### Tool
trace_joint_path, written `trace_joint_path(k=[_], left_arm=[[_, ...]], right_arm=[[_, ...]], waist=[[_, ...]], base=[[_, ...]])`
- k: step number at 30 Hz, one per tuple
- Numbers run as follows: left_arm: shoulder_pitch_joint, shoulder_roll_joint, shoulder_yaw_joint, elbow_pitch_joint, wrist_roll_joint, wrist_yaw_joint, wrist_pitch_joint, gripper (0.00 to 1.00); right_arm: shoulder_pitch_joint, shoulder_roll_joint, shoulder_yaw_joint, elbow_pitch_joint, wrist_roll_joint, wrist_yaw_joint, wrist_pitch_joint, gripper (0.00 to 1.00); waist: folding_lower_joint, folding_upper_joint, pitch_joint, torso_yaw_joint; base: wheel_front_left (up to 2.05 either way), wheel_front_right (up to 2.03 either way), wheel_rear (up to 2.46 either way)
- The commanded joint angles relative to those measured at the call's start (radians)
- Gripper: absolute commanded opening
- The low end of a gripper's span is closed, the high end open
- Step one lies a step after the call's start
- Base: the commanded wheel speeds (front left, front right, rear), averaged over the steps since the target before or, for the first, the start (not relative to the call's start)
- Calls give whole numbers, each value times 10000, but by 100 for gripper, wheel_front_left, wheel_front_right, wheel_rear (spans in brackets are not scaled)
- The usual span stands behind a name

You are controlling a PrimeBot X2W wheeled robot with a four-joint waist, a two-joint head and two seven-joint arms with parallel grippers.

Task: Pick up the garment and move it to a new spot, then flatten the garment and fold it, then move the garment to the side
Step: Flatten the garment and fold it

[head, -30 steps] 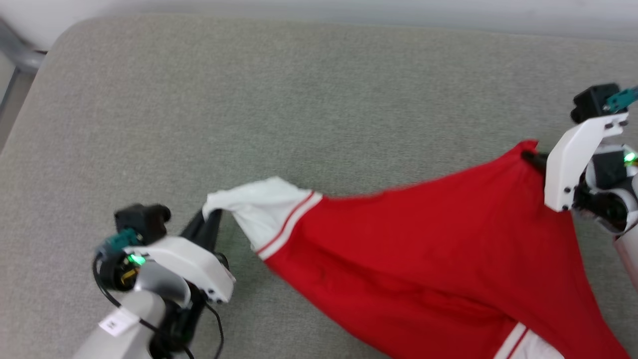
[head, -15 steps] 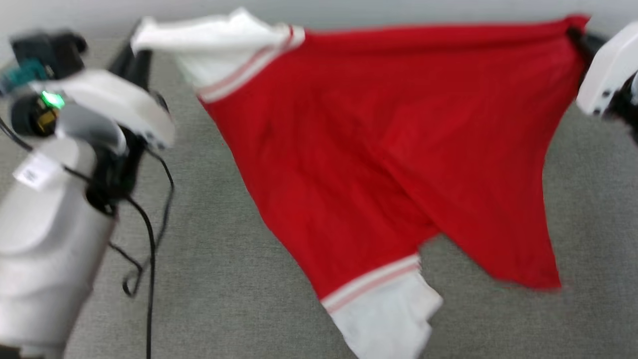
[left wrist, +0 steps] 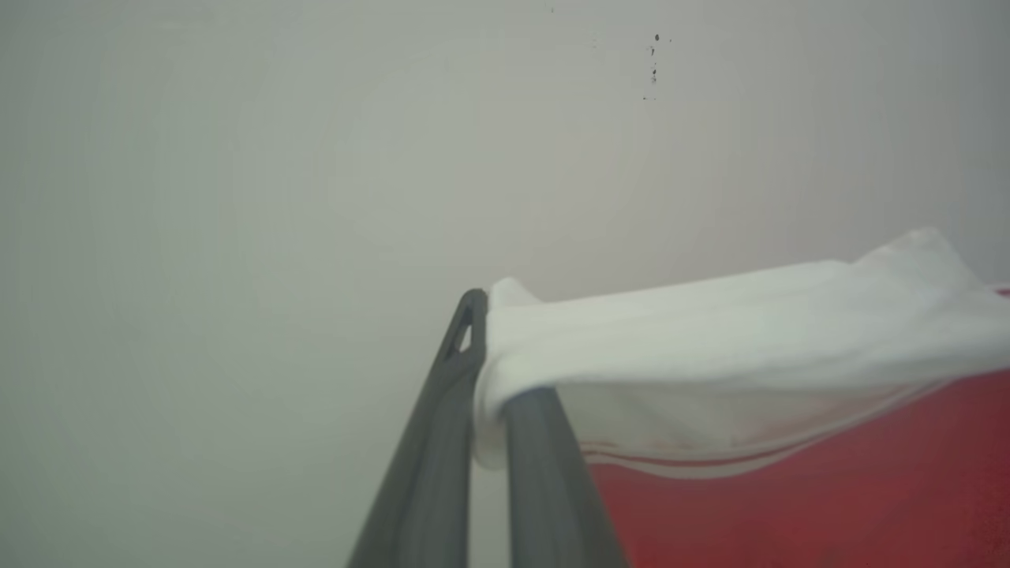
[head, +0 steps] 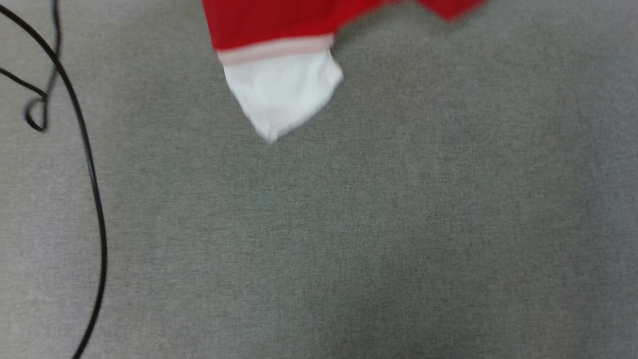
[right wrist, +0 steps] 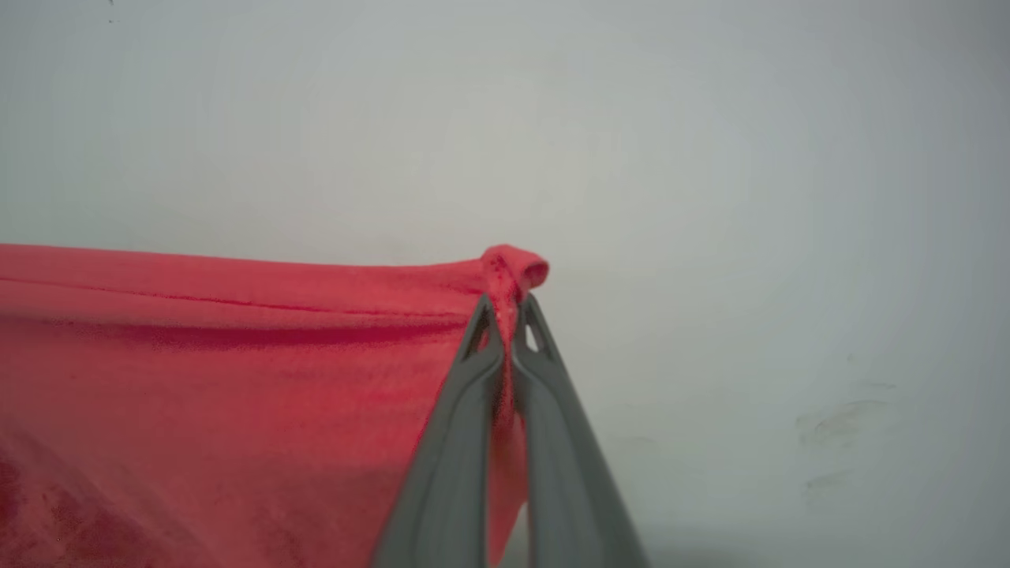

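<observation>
**Head view.** The lower part of the garment (head: 271, 30) hung into the top of the view above the grey cloth-covered bench (head: 398, 224). A white sleeve (head: 281, 94) with a pale striped band pointed downward, and a red corner showed to its right. The frame was blurred, so whether the sleeve tip touched the bench could not be told. A thin black cable (head: 94, 199) curved down the left side of the view.

**Left wrist view.** The left gripper (left wrist: 489, 355) was clamped on the garment's other white sleeve. The cloth was stretched taut to the right, with striped trim and the red body below it.

**Right wrist view.** The right gripper (right wrist: 509, 315) was pinched on a bunched red edge of the garment. A small roll of cloth stood above the fingertips, and the red fabric spread to the left. A pale, plain wall (left wrist: 237, 197) lay behind both grippers.
</observation>
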Motion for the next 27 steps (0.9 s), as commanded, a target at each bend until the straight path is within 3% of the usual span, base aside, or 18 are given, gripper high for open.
trace_joint_path(k=[1, 8, 17, 23, 27], left_arm=[[-370, 171, 119, 274, 73, -21, -135, 0], [-1188, 112, 233, 1111, -124, -353, -375, 0], [-802, -296, 207, 2273, -602, -948, -215, 0], [227, -596, 186, 3118, -1013, -1498, -430, 0], [1726, -903, 135, 3571, -1302, -1783, -888, 0]], right_arm=[[-364, -13, -87, 202, -120, -29, -152, 0], [-1262, 280, 382, 789, -160, -27, -419, 0], [-1351, 605, 1069, 1537, 358, -26, -696, 0], [-341, 617, 2017, 1687, 1093, -26, -964, 0], [1198, 465, 2717, 1571, 1635, -26, -1322, 0]], waist=[[-1, 0, 221, -114], [-1, 0, 1092, -155], [-1, 0, 1940, 11], [-1, 0, 1912, 107], [-1, 0, 1465, 206]], base=[[0, 0, 0], [0, 0, 0], [0, 0, 0], [0, 0, 0], [0, 0, 0]])
